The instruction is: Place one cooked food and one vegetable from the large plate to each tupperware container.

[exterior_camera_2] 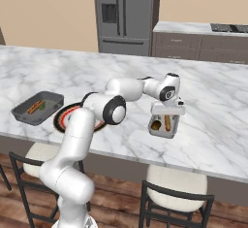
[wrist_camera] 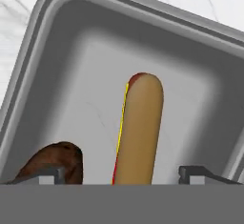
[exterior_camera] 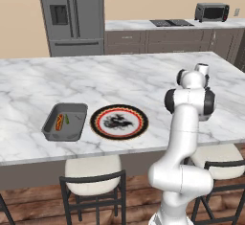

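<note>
Release step at right tray (exterior_camera_2: pixel 162 126): jaws (wrist_camera: pixel 122 175) spread wide, gripping nothing, hot dog (wrist_camera: pixel 138 130) lying free between them beside a brown item (wrist_camera: pixel 55 163), perhaps a vegetable. Plate (exterior_camera: pixel 119 121) bare; left tray (exterior_camera: pixel 65 121) filled. Next: lift clear.

Two trays flank the plate on the counter.
In the left base view, the larger tray (exterior_camera: pixel 53 126) holding a hot dog (exterior_camera: pixel 59 122) lies left of the large plate (exterior_camera: pixel 97 123); at right-centre of the right base view, the smaller tray (exterior_camera_2: pixel 172 134) holds another.

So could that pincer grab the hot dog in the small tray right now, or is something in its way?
Probably yes. The pincer hangs just above the small tray with its jaws wide apart, and the hot dog lies between them, nothing covering it. The brown item lies off to one side.
</note>
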